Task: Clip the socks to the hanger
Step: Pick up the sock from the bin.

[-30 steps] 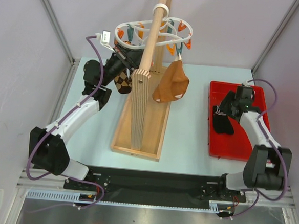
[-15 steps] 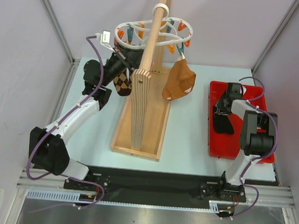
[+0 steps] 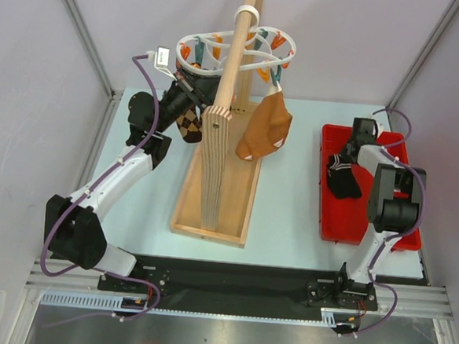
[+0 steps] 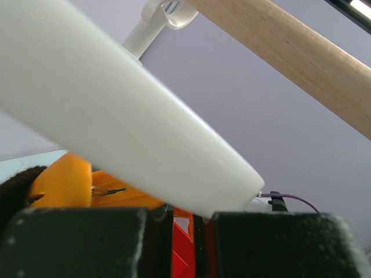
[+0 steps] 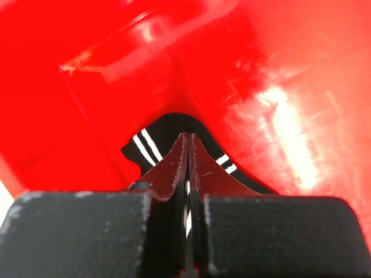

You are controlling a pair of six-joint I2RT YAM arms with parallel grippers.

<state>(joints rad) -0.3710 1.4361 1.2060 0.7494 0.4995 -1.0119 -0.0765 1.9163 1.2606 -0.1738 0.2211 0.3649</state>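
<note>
Wooden stand (image 3: 212, 163) is blocking half the argyle sock (image 3: 188, 124); striped sock (image 5: 155, 130) is mostly in plain view beside the right tool (image 5: 188, 152).

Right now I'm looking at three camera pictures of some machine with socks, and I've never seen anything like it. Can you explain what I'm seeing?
These are two robot arms bolted at the near edge of a pale table. One picture looks down from above. The other two come from a camera on each wrist.

On the table are a wooden pole stand and a red plastic tray. A white plastic ring hanger with coloured pegs hangs from the pole, and a tan-brown sock hangs from it.

The left gripper is shut, up at the hanger beside a dark argyle sock. The right gripper is shut in the tray at a black sock with white stripes. Whether it has caught any fabric is unclear.
</note>
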